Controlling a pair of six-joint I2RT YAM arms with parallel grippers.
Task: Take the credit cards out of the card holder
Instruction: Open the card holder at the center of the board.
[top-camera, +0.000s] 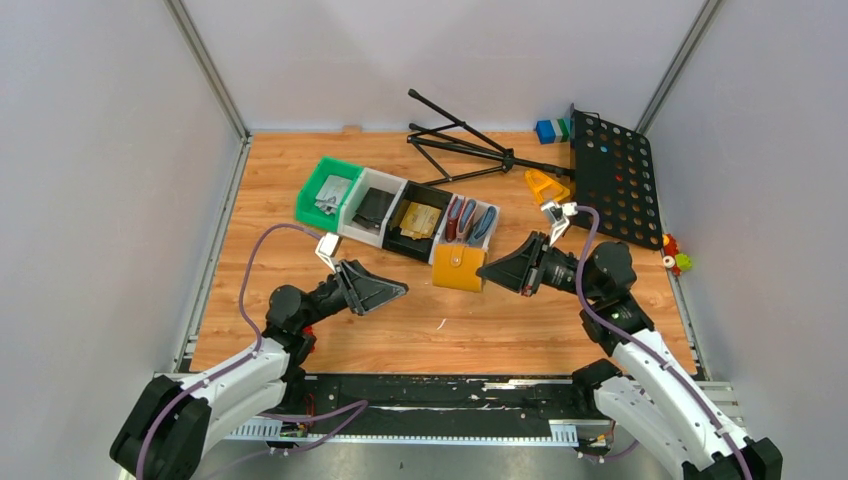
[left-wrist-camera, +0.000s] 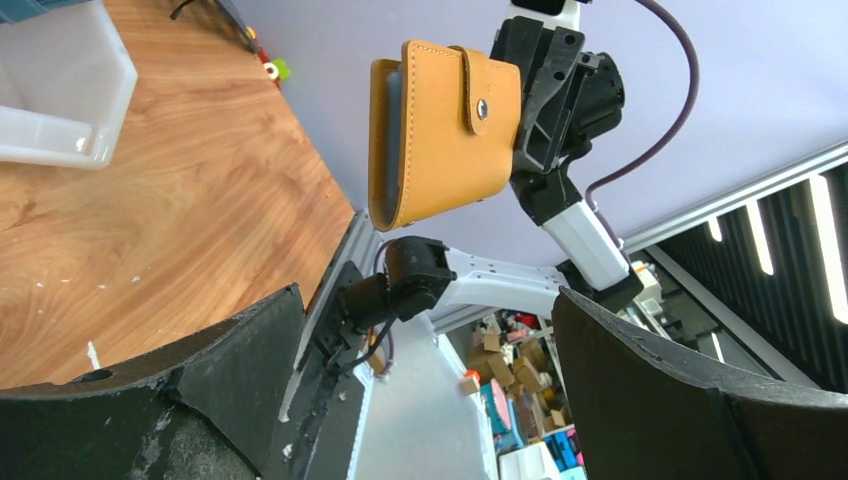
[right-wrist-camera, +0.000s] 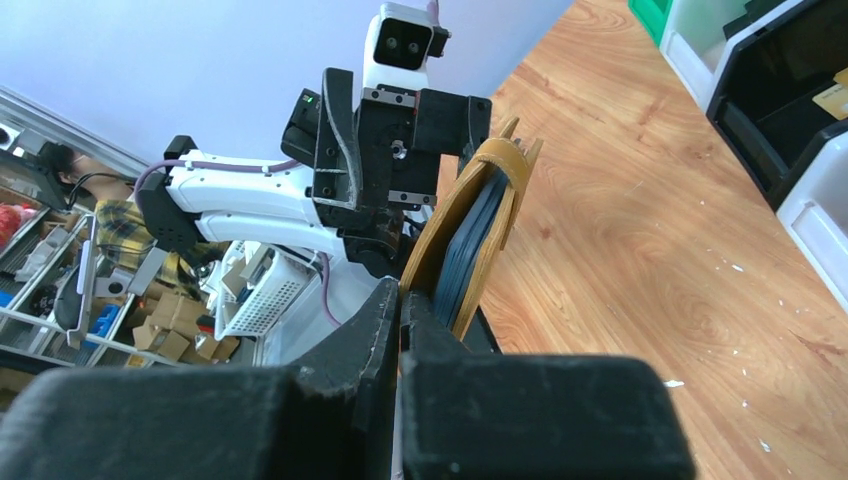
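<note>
1. Evidently the right gripper (top-camera: 490, 270) was clamped on the right edge of the card holder (top-camera: 459, 269), carrying it clear of the table (top-camera: 560, 330), just near of the row of bins (top-camera: 372, 180).
2. The left gripper (top-camera: 398, 291) stood wide open and empty, a little to the left of the holder and pointed at it.
3. The tab with the stud (left-wrist-camera: 481, 108) looked fastened over the outer face, and no credit cards showed (only dark lining in the gap, seen from the right wrist).
4. Taking hold of the holder with the left gripper seemed the step in hand: the left fingers (left-wrist-camera: 200, 400) should close on its left edge as the right grip opens, without squeezing the pocket mouth, lest they pin the cards inside
</note>
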